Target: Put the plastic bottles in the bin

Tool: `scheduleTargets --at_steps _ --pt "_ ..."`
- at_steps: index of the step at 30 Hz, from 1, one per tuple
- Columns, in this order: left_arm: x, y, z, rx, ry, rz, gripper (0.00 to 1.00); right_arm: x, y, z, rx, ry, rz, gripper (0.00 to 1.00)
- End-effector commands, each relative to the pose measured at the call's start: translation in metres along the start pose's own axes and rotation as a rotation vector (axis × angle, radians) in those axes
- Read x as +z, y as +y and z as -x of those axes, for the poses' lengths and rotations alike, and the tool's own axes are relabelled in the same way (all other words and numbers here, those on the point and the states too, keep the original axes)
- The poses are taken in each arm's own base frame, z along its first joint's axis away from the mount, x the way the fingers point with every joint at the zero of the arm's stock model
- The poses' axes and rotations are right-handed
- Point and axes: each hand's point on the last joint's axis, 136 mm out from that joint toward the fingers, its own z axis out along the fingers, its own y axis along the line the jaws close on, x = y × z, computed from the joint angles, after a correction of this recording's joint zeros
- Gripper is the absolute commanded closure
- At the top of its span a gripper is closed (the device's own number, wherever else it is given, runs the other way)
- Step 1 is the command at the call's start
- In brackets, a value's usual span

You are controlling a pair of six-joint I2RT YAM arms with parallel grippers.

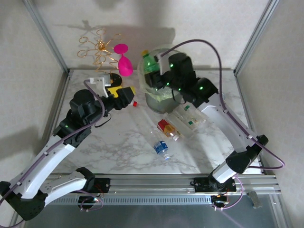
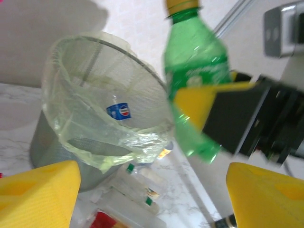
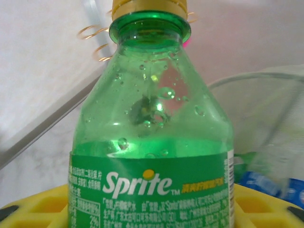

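Observation:
My right gripper is shut on a green Sprite bottle with a yellow cap, holding it upright over the bin's left side. In the right wrist view the bottle stands between the yellow fingers. The left wrist view shows the lined bin with a blue-labelled bottle inside and the green bottle beside its rim. My left gripper is open and holds nothing, left of the bin; its yellow fingers frame that view. Clear bottles, a red-labelled one and a blue-labelled one lie on the table.
A pink goblet and a gold wire stand stand at the back left. A small red cap lies left of the bin. Metal frame posts run along both sides of the marble table.

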Motion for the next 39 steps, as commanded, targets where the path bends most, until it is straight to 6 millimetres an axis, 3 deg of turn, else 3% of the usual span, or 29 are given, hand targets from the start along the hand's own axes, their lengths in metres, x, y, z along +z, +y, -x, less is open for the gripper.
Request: scheduleTargets --at_steps 1,7,15,20,28,31,33,39 --pt "0.007 0.017 -0.007 0.048 -0.011 0.068 0.21 0.011 -0.043 0.012 0.087 -0.013 -0.084 0.50" --pt "0.017 0.043 -0.025 0.051 0.012 0.156 0.21 0.055 -0.092 -0.004 0.082 0.057 -0.151 0.50" --pt "0.018 0.055 -0.031 0.060 0.015 0.206 0.21 0.103 -0.115 -0.049 0.064 0.212 -0.182 0.47" --pt "0.017 0.056 -0.031 0.055 0.010 0.205 0.21 0.115 -0.117 -0.084 0.098 0.305 -0.175 0.46" --pt "0.016 0.059 -0.029 0.048 -0.001 0.227 0.21 0.126 -0.133 -0.121 0.075 0.402 -0.238 0.43" --pt "0.016 0.061 -0.030 0.050 0.000 0.236 0.21 0.131 -0.139 -0.127 0.072 0.418 -0.264 0.41" --pt "0.017 0.062 -0.031 0.052 0.003 0.238 0.21 0.132 -0.142 -0.124 0.076 0.412 -0.281 0.34" --pt "0.015 0.068 -0.029 0.057 -0.011 0.274 0.21 0.120 -0.146 -0.099 0.072 0.350 -0.319 0.21"
